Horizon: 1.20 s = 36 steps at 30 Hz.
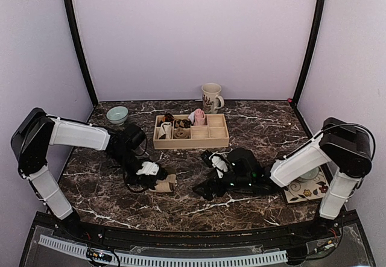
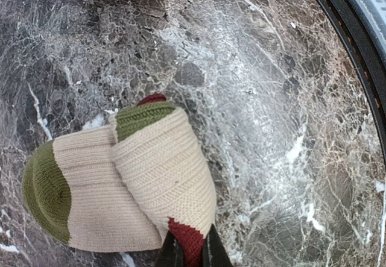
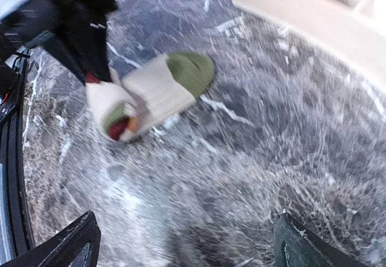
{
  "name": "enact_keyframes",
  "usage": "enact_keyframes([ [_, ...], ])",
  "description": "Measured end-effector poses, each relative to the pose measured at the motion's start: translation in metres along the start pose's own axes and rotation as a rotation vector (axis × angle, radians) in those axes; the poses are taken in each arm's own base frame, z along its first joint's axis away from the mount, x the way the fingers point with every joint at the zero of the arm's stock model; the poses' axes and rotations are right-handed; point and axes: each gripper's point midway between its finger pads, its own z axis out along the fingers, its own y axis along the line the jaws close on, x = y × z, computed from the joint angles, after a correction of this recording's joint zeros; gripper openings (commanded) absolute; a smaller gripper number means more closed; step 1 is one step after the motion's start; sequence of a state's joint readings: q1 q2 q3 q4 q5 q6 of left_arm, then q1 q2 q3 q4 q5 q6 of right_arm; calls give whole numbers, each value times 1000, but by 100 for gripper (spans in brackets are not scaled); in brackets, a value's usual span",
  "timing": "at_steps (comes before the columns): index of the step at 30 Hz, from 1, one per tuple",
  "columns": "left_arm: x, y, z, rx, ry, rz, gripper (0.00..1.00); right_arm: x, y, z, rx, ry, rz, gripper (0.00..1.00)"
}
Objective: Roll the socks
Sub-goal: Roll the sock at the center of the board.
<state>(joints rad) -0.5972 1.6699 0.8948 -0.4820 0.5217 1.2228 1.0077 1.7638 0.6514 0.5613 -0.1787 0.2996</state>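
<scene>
Left gripper (image 2: pixel 192 250) pinches the tan sock (image 2: pixel 139 182) (red edge); right gripper (image 3: pixel 187 240) seems spread wide, though blurred.

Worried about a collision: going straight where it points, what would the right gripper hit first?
The right gripper would probably meet the bare dark marble tabletop first; the cream ribbed sock with green toe lies off left.

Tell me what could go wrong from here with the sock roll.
The left pincer pinches only the dark-red tip of the cream ribbed sock with olive-green toe; that small bite may slip, and the loose fold could spring open.
The right pincer is open and apart from the sock, so nothing pins the green toe; pulling might drag the sock across the marble table rather than tighten the roll.
</scene>
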Motion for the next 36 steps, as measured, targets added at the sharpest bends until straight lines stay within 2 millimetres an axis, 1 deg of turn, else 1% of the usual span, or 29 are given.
enact_keyframes([
  [2,-1,1,1,52,-13,-42,0,-10,10,-8,32,-39,-74,100],
  [3,-2,2,1,78,-18,-61,0,-22,13,-11,59,-71,-120,100],
  [4,-2,2,2,103,-20,-80,0,-23,27,-12,48,-79,-154,100],
  [5,-3,3,3,130,-24,-103,0,-28,36,-14,66,-98,-205,100],
  [7,-3,4,4,163,-28,-132,0,-35,51,-20,142,-141,-312,100],
  [10,-5,4,5,204,-33,-171,0,-41,63,-32,303,-205,-432,100],
  [11,-5,3,5,215,-33,-181,0,-44,60,-36,353,-220,-443,100],
  [12,-5,3,6,225,-31,-189,0,-47,51,-42,427,-240,-429,100],
  [14,-5,4,7,254,-28,-211,0,-49,30,-58,509,-270,-372,100],
  [16,-6,4,8,284,-23,-231,0,-46,12,-76,543,-295,-314,100],
  [17,-6,4,8,295,-21,-238,0,-44,5,-82,553,-299,-301,100],
  [18,-6,4,8,309,-16,-246,0,-42,2,-83,554,-296,-301,100],
  [20,-6,4,8,336,-8,-264,0,-37,10,-76,508,-271,-347,98],
  [21,-7,4,8,350,-5,-274,0,-33,16,-70,476,-251,-381,95],
  [24,-7,4,8,380,2,-295,0,-14,39,-48,351,-165,-506,80],
  [26,-7,3,9,394,4,-306,0,-8,50,-35,284,-126,-562,75],
  [28,-7,3,9,406,5,-315,0,-10,61,-20,214,-109,-598,71],
  [32,-8,-1,10,440,2,-343,0,-29,84,11,101,-129,-656,63],
  [34,-9,-3,10,459,-1,-358,0,-35,93,28,49,-137,-688,60],
  [36,-9,-7,11,481,-4,-375,0,-37,97,42,5,-130,-716,58],
])
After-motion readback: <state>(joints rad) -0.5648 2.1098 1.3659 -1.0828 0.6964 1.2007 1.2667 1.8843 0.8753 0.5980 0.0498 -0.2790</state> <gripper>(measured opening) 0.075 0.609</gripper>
